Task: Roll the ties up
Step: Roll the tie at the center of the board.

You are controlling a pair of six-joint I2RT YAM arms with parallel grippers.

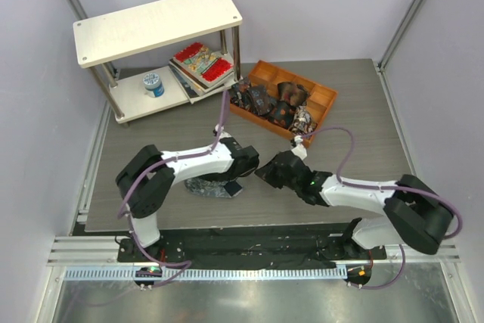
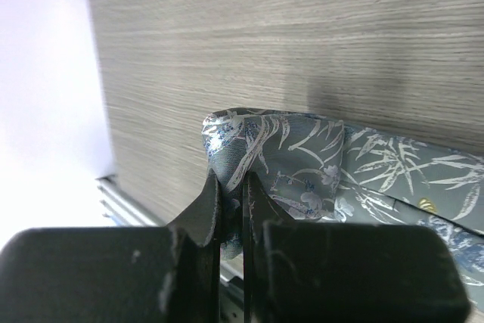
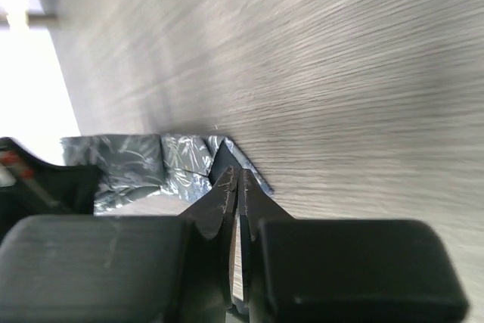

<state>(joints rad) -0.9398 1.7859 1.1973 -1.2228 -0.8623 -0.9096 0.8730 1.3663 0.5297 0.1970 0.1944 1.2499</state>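
Observation:
A grey-blue tie (image 1: 206, 185) with a pale leaf print lies folded on the table in front of the left arm. My left gripper (image 1: 233, 181) is shut on a raised fold of it; the left wrist view shows the fabric (image 2: 302, 158) pinched between the fingertips (image 2: 231, 196). My right gripper (image 1: 262, 173) is shut with nothing between the jaws, just right of the tie. In the right wrist view its tips (image 3: 237, 183) sit at the tie's pointed end (image 3: 144, 160). Several small dark rolled ties (image 1: 266, 101) lie in an orange tray (image 1: 324, 100).
A white two-level shelf (image 1: 155, 24) stands at the back left, with red-patterned books (image 1: 203, 63) and a small blue and white can (image 1: 153, 83) on its lower level. The table's near edge and metal rail (image 1: 242, 251) lie on the near side of the grippers.

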